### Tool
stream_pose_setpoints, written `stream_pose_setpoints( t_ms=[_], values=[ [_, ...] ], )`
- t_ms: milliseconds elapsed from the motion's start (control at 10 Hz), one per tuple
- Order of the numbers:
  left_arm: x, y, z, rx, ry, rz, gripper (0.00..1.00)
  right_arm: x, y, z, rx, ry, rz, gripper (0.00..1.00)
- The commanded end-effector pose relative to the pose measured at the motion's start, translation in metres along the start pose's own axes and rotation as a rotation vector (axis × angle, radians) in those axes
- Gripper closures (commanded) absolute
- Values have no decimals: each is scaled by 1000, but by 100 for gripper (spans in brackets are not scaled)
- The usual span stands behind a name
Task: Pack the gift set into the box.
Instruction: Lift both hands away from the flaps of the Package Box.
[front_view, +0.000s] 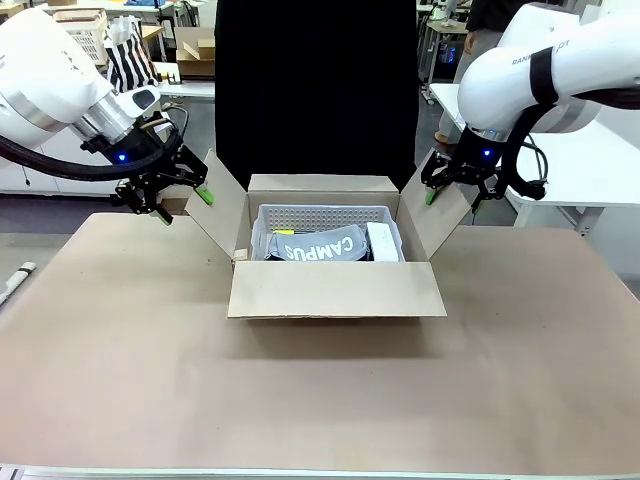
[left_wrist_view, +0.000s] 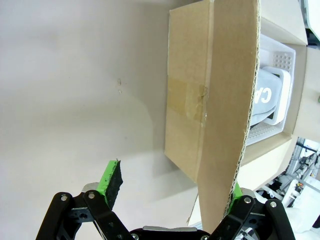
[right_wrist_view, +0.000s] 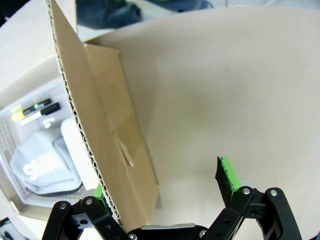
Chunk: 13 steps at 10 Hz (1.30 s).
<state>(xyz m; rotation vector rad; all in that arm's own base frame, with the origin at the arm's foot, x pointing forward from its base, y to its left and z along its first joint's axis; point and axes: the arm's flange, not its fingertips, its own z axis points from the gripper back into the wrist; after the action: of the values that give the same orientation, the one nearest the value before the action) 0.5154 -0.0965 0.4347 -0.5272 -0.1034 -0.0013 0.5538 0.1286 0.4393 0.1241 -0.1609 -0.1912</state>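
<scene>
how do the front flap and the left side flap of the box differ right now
The front flap is folded down toward the camera, lying nearly flat; the left flap angles up and outward. The front flap is wider, and nothing touches it; the left flap's edge sits between the open left claw fingers. Both are plain brown corrugated cardboard.

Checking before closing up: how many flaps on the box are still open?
4, none visibly hidden. Left flap between the left gripper's fingers, right flap at the right gripper, far flap, near flap.
</scene>
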Motion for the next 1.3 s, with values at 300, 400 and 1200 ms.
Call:
stream_pose_setpoints(
  t_ms=[300,400,1200],
  values=[
    [-1,-1,1,21,-3,13,0,1,0,-1,-27,4,0,0],
    [-1,-1,1,21,-3,13,0,1,0,-1,-27,4,0,0],
    [-162,-43,190,-417,-207,-438,0,-80,-167,215,755,-157,152,0]
  ],
)
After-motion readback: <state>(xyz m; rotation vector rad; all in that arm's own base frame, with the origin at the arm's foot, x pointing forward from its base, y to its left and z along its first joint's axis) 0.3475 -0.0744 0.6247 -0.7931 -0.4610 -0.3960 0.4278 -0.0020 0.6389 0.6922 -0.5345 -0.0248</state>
